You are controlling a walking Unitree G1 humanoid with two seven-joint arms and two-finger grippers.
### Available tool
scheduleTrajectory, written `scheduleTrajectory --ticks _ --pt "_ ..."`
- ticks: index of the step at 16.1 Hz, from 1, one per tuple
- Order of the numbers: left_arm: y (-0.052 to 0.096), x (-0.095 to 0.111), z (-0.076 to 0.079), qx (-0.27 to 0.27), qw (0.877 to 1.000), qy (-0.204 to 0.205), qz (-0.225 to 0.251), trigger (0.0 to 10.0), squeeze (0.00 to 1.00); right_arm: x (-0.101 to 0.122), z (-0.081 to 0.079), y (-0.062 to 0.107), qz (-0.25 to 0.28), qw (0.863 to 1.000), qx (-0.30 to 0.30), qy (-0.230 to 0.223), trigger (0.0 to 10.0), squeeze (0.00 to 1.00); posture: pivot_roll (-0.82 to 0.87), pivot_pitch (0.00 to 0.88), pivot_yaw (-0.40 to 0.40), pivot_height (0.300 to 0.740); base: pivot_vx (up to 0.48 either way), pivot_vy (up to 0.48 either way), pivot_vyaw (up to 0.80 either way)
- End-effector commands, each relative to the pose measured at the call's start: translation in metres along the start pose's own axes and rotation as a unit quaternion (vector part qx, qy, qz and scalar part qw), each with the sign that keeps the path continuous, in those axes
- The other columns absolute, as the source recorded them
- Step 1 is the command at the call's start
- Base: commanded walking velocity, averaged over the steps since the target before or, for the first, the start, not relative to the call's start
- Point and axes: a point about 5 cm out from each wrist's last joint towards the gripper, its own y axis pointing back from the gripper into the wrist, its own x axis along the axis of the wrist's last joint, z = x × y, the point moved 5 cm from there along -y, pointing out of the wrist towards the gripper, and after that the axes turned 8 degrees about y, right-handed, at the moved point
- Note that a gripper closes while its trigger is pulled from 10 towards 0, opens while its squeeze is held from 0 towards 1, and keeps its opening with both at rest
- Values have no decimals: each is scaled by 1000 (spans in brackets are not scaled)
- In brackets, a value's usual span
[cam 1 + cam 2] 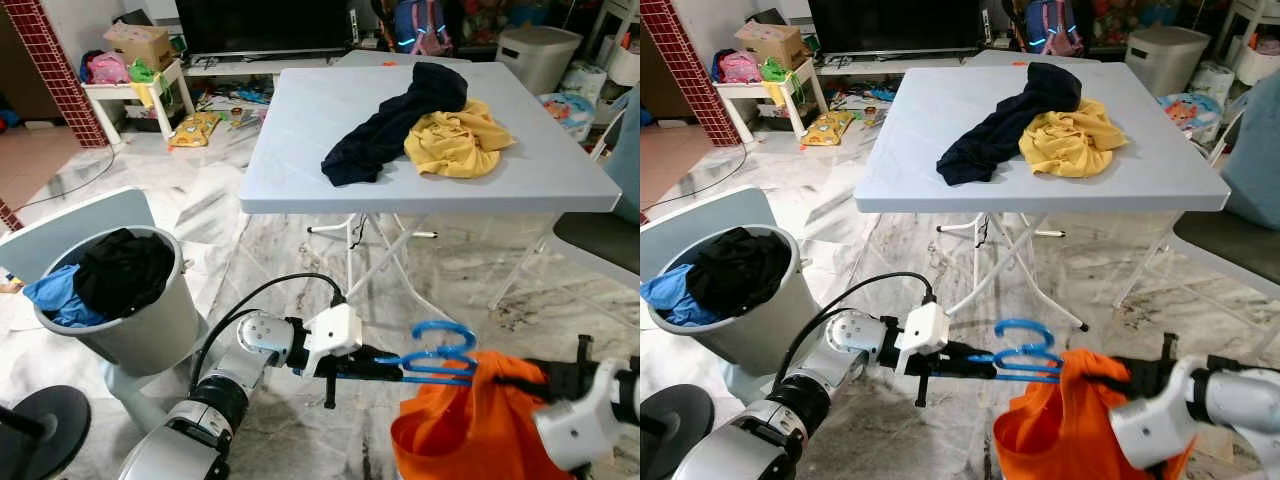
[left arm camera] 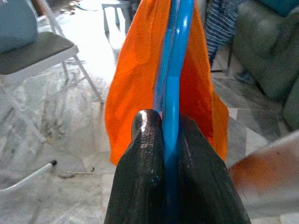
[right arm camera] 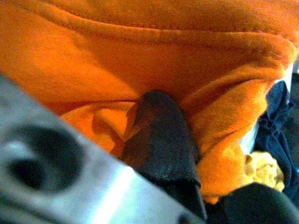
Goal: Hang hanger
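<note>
Blue plastic forms the single hanger [image 1: 432,356], a thin curved piece with a rounded hook loop on top, held low over the marble floor [image 1: 300,250] in front of the counter [image 1: 540,160]. One orange garment [image 1: 470,420] hangs from it, its cloth bunched and open like a sack below the hanger's bar.

Left claw [image 1: 392,364] reaches in from the left, and in the left wrist view its two black fingers [image 2: 140,177] are pinched tight on the blue bar, with the orange cloth hanging on both sides beyond them. Right claw [image 1: 1110,378] comes from the right, its fingers pushed into the top edge of the orange garment; in the right wrist view a black finger [image 3: 159,135] is wrapped by a fold of orange fabric, so it appears clamped on the cloth.

Two garments lie on the counter, touching each other: one dark navy piece [image 1: 395,120] and one yellow piece [image 1: 455,140]. One grey laundry bin [image 1: 150,320] stands to the left on a chair, holding a black garment [image 1: 120,270] and a blue one [image 1: 55,295].
</note>
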Motion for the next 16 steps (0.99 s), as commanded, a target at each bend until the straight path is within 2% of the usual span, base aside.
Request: scheduleTrajectory --ticks 1,4,6,8,11,13,16 --pt "-2 6 -9 36 999 19 25 0 0 23 7 -2 54 999 -8 -4 10000 1000 -92 0 37 740 0 0 0" --pt "3 8 -20 88 993 52 56 0 0 18 5 -6 45 999 -6 -1 10000 1000 -87 0 34 740 0 0 0" --pt "12 7 -30 130 985 82 76 0 0 15 13 -10 39 999 -26 4 10000 1000 -84 0 35 740 0 0 0" --pt "16 5 -33 143 982 90 79 0 0 10 23 -13 31 998 -53 9 10000 1000 -80 0 32 740 0 0 0" --pt "16 5 -34 151 981 93 82 0 0 8 26 -18 19 998 -55 21 10000 1000 -79 0 31 740 0 0 0" --pt "15 4 -35 157 976 118 94 0 0 -7 35 -21 -36 996 -69 52 10000 1000 -85 0 36 740 0 0 0" --pt "15 5 -38 170 973 124 97 0 0 -6 45 -25 -42 993 -100 53 10000 1000 -86 0 36 740 0 0 0"
